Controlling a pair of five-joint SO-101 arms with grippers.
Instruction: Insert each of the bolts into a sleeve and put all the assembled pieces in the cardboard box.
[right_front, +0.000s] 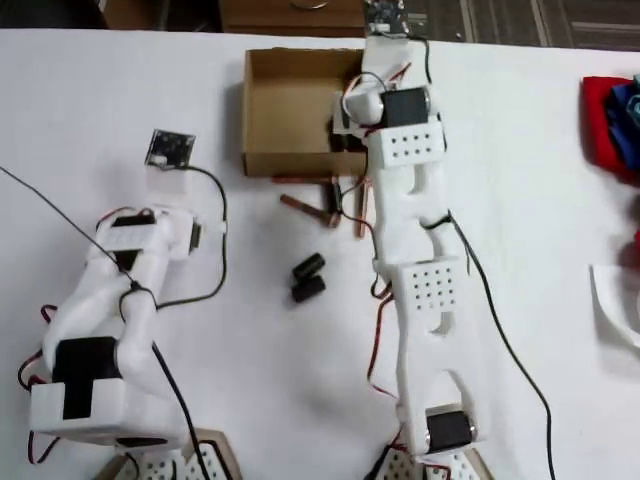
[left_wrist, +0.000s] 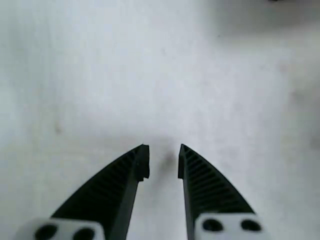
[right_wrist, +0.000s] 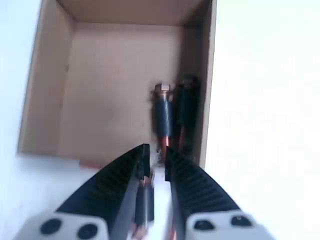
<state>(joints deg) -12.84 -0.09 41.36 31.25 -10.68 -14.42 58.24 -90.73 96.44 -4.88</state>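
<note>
Right gripper pinches a sleeved copper bolt in the cardboard box.
Bolt's tip hidden; left gripper, at the box's 8 o'clock, spread.

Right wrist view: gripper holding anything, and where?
Right gripper seems to pinch the sleeved bolt by its bare copper shank end, over the cardboard box.

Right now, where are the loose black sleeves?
High view: the black sleeves lie together on the table between left arm and right arm, near the loose bolts before the cardboard box.
</note>
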